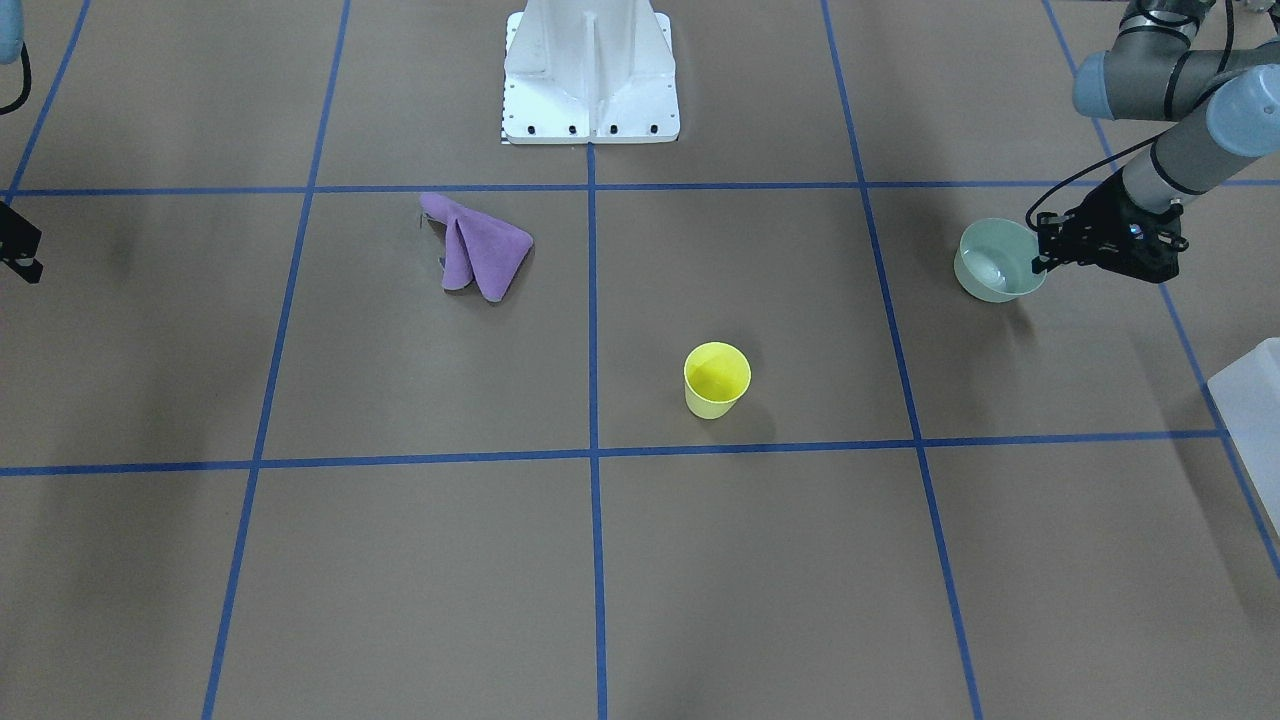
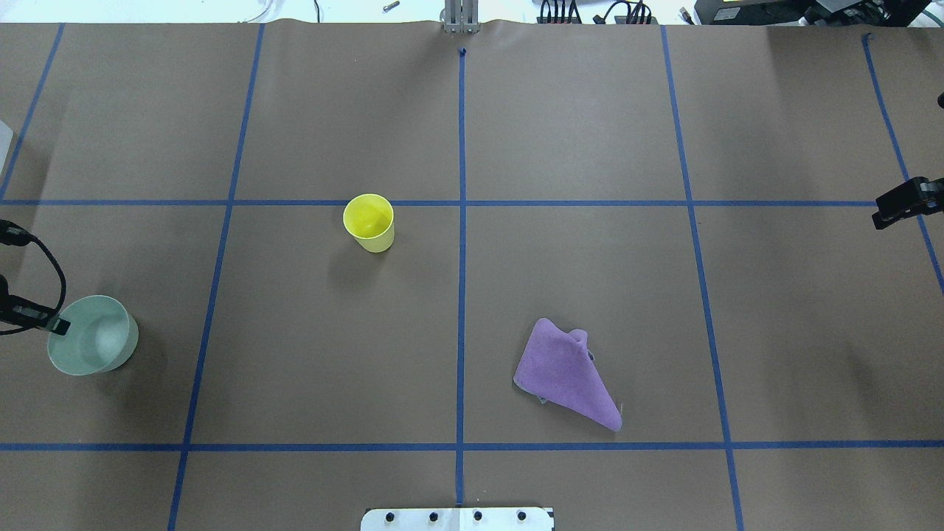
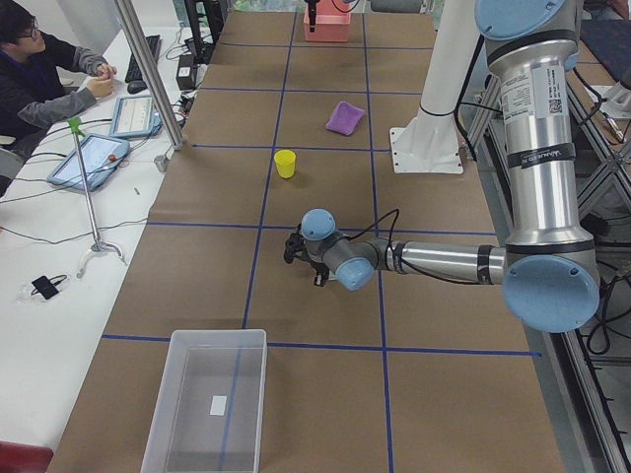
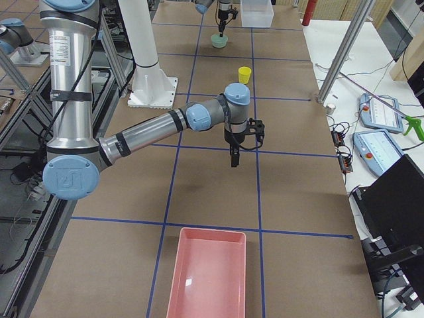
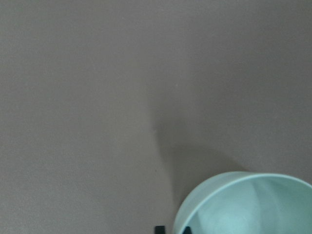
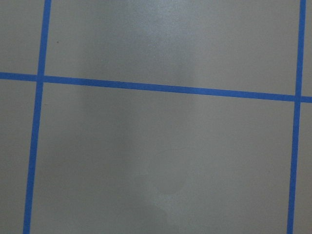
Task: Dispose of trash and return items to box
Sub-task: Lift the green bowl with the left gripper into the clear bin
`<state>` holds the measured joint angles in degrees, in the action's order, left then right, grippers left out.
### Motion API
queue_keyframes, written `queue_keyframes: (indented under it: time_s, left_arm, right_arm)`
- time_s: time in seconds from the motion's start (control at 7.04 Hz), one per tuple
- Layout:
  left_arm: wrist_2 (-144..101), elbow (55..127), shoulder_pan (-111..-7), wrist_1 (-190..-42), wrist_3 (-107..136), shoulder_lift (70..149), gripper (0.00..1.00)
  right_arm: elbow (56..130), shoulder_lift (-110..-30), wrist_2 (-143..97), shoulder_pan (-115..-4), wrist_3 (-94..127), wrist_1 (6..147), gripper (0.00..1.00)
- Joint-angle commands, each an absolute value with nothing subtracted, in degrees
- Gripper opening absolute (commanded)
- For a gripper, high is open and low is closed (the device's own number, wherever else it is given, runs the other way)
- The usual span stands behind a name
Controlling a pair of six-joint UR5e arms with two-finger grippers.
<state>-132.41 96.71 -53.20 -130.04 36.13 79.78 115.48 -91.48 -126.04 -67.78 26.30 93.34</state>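
Pinching the rim of the pale green bowl [image 1: 993, 265] with the left gripper [image 1: 1042, 262], one finger inside the wall and one outside, mouth of the bowl up. Close to the left end of the worktop, about midway between the robot's edge and the operators' edge; unclear whether resting on the brown paper [image 2: 590, 280] or just above it. At that same end, toward the operators' corner, a clear plastic box [image 3: 207, 394]. Over bare paper near the right end, pointing down, the right gripper [image 4: 233, 159]; impossible to tell how wide. At the right end itself, a pink tray [image 4: 209, 271]. Near the middle, upright, a yellow cup [image 2: 369, 221]; nearer the robot's edge, well apart from it, a crumpled purple cloth [image 2: 564, 372].
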Motion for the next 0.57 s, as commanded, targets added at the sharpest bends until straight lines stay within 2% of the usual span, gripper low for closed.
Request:
queue_keyframes:
  time_s: [0.0,0.28,0.43]
  left_arm:
    - [-140.4,98.3,-56.3,-129.6,35.7,80.1,0.0]
    - [-143.9,97.9,-63.5,-129.2,35.7,80.9,0.0]
    - [-143.7,97.9,-65.0,-125.3,35.3,83.9,0.0]
  right_arm:
    - [115.5,-91.2,-126.0,-67.8,26.5,93.3,1.0]
    - [115.3,-91.1,-126.0,-67.7,26.5,93.3,1.0]
    - [115.3,-91.1,-126.0,-67.7,26.5,93.3,1.0]
